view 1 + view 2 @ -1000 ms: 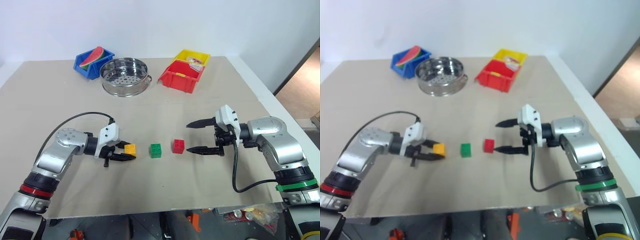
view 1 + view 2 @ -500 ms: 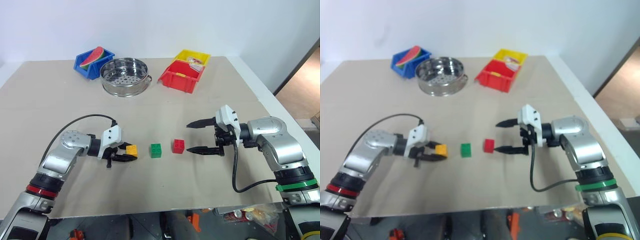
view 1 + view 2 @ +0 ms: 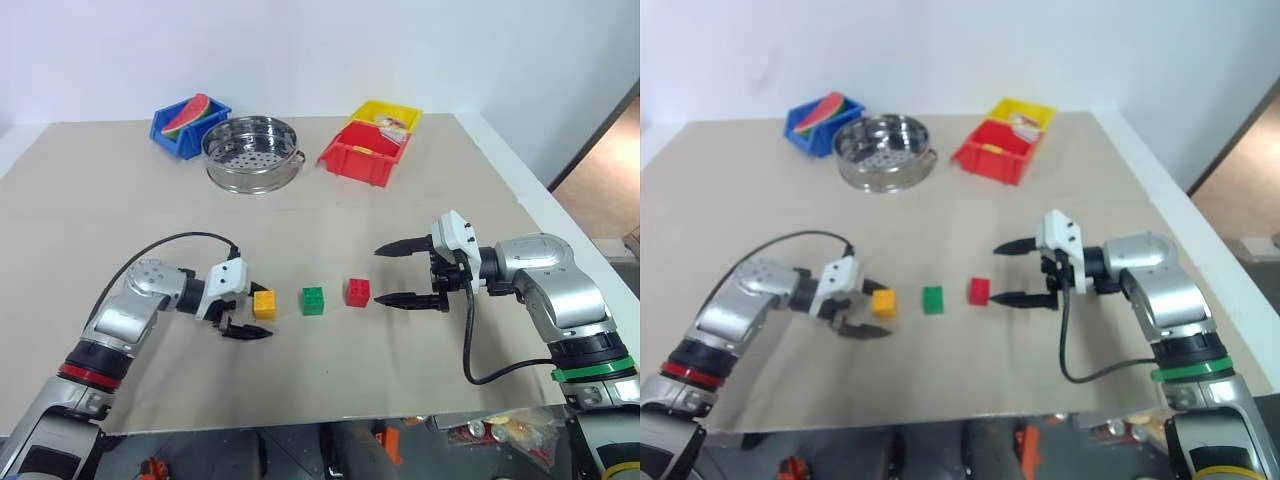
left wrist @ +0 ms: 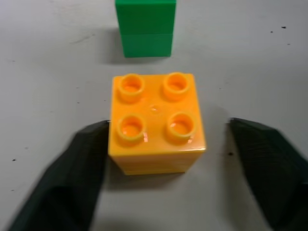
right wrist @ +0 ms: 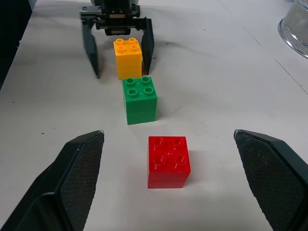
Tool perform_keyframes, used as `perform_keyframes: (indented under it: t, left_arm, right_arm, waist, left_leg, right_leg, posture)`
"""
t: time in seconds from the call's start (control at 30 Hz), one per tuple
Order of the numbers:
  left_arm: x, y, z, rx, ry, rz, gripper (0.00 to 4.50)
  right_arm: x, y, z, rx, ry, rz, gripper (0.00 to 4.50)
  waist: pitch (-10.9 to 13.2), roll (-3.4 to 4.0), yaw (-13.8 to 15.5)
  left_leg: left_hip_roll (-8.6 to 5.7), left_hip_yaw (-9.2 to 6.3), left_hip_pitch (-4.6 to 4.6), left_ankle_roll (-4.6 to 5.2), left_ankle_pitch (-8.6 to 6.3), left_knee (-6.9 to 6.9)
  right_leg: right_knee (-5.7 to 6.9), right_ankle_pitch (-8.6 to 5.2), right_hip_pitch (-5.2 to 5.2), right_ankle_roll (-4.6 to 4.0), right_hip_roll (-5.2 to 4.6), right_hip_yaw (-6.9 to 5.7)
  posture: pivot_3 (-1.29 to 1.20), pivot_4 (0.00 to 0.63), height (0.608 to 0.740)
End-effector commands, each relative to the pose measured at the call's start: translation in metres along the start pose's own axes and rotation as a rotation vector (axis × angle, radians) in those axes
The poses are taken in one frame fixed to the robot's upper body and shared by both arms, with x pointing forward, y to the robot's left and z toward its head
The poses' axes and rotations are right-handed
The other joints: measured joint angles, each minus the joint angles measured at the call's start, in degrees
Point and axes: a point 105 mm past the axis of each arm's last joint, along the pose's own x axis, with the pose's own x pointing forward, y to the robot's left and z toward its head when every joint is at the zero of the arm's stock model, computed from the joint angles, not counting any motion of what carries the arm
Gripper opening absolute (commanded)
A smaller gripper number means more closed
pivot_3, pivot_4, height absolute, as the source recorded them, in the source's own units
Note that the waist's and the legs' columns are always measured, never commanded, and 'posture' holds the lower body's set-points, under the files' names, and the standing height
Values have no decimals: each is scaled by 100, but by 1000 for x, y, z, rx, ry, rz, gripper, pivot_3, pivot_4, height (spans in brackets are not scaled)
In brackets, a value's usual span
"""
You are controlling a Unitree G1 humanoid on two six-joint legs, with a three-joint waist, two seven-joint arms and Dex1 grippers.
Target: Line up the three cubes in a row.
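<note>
Three studded cubes stand in a row on the table with small gaps: yellow-orange (image 3: 264, 303), green (image 3: 313, 300), red (image 3: 357, 292). My left gripper (image 3: 262, 312) is open astride the yellow-orange cube (image 4: 155, 120), which rests on the table. One of its fingers (image 4: 72, 178) is at the cube's side and the other stands apart. My right gripper (image 3: 377, 274) is open just right of the red cube (image 5: 168, 161), with nothing between its fingers. The right wrist view looks down the row past the green cube (image 5: 139, 98) to the left gripper (image 5: 118, 48).
At the back of the table stand a blue bin (image 3: 188, 118) with a watermelon slice, a steel steamer pot (image 3: 250, 152), a red bin (image 3: 363, 152) and a yellow bin (image 3: 386, 113). The table's edge (image 3: 520, 200) runs along the right.
My left gripper has opened and let go of the yellow-orange cube, which now sits on the table at the left end of the row. The right arm has kept still.
</note>
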Motion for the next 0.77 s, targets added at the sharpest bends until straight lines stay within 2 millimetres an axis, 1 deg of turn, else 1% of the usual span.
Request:
perform_keyframes:
  t: [0.03, 0.1, 0.17, 0.23, 0.3, 0.4, 0.47, 0.5, 0.53, 0.6, 0.67, 0.7, 0.77]
  left_arm:
    - [-14, 5, 13, 52, -7, 40, 4465]
    - [-19, 6, 21, 60, -18, 59, 4465]
    - [-27, 8, 30, 75, -21, 83, 4465]
    - [-39, 11, 45, 63, -47, 115, 4465]
    - [-51, 17, 66, 35, -102, 165, 4465]
    - [-72, 36, 98, -55, -244, 304, 4465]
    - [-82, 51, 106, -96, -306, 423, 4465]
    - [-87, 60, 102, -96, -307, 506, 4465]
    - [-90, 68, 94, -113, -304, 595, 4465]
    - [-89, 76, 72, -99, -246, 735, 4465]
    - [-84, 75, 58, -161, -262, 780, 4465]
    - [-83, 74, 54, -185, -271, 788, 4465]
    - [-77, 69, 45, -170, -255, 794, 4465]
  right_arm:
    - [-8, -2, 10, -48, -6, -22, 4500]
    - [-9, -2, 11, -49, -9, -26, 4500]
    - [-11, -4, 16, -43, -34, -43, 4500]
    - [-13, -7, 25, -31, -70, -65, 4500]
    - [-15, -12, 34, -21, -106, -90, 4500]
    - [-20, -24, 42, -3, -151, -156, 4500]
    - [-23, -35, 39, -13, -149, -226, 4500]
    - [-24, -44, 35, -34, -142, -287, 4500]
    - [-26, -53, 31, -53, -137, -358, 4500]
    - [-26, -64, 21, -53, -131, -445, 4500]
    - [-24, -67, 12, -38, -126, -485, 4500]
    - [-24, -68, 10, -35, -126, -493, 4500]
    - [-21, -67, 5, -22, -128, -502, 4500]
  waist:
    - [0, 0, 0]
    - [0, 0, -3]
    - [0, 0, -9]
    - [1, 0, -12]
    - [1, -1, -11]
    - [3, -3, -11]
    - [2, -4, -11]
    - [2, -3, -15]
    - [0, -1, -21]
    - [0, -1, -38]
    - [0, -1, -60]
    - [1, -2, -61]
    - [2, -3, -60]
  left_leg:
    - [0, 0, 0, 1, 1, 1]
    - [0, 1, 0, 2, 1, 2]
    - [2, 1, 0, 2, 1, 1]
    - [4, 1, -3, 1, 1, 0]
    - [4, 0, -4, 1, 1, -3]
    - [2, -5, -8, 1, 1, -1]
    - [1, -6, -4, 2, 1, 0]
    - [1, -6, -2, 2, 1, 0]
    - [0, -3, 3, 1, 1, 0]
    - [0, 4, 13, 1, 1, -5]
    - [1, 14, 13, 1, 1, -11]
    - [2, 17, 8, 1, 1, -12]
    - [4, 13, -14, 1, 1, -7]
  right_leg:
    - [0, 2, 0, 1, 0, 1]
    - [0, 4, -1, 1, 1, 2]
    - [0, 3, -1, -1, 2, 3]
    - [0, 1, -4, -3, 3, 2]
    - [0, -1, -5, -4, 3, 2]
    - [0, 1, -5, -2, 2, -3]
    - [0, 3, -1, 1, 1, -3]
    - [-1, 3, 1, 2, 1, -3]
    - [-1, 4, 3, 3, 1, 0]
    - [-2, 3, 9, 2, 1, 7]
    - [-1, 3, 4, 2, 2, 18]
    - [1, 4, -2, 2, 2, 24]
    - [1, 5, -17, 1, 2, 27]
  posture:
    - [0, 150, 740]
    - [0, 150, 740]
    - [0, 150, 740]
    - [0, 150, 740]
    - [0, 150, 740]
    - [0, 150, 740]
    - [0, 150, 740]
    - [0, 150, 740]
    - [0, 150, 740]
    - [0, 150, 740]
    - [0, 150, 740]
    - [0, 150, 740]
    - [0, 150, 740]
